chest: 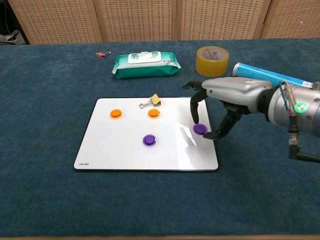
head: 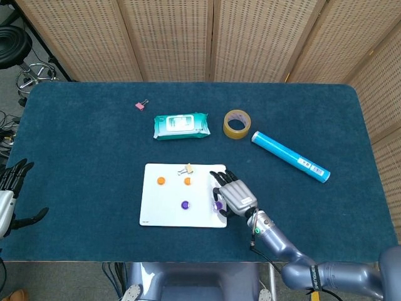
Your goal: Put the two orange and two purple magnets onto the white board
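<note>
The white board (head: pixel 163 212) (chest: pixel 120 147) lies at the table's front middle. Two orange magnets (head: pixel 161 181) (head: pixel 187 181) (chest: pixel 115 113) (chest: pixel 154 113) and one purple magnet (head: pixel 185 204) (chest: pixel 149 140) sit on it. My right hand (head: pixel 233 197) (chest: pixel 235 95) hovers over the board's right edge, a finger and the thumb pinching a second purple magnet (head: pixel 218 205) (chest: pixel 200 129) just above the board. My left hand (head: pixel 9 194) hangs off the table's left edge, fingers spread, holding nothing.
A small binder clip (head: pixel 186 169) (chest: pixel 152 101) lies on the board's top edge. Behind are a green wipes pack (head: pixel 180 125) (chest: pixel 145 64), a tape roll (head: pixel 235 123) (chest: pixel 212 60), a blue tube (head: pixel 290 157) (chest: pixel 275 80) and a pink clip (head: pixel 141 106) (chest: pixel 103 54).
</note>
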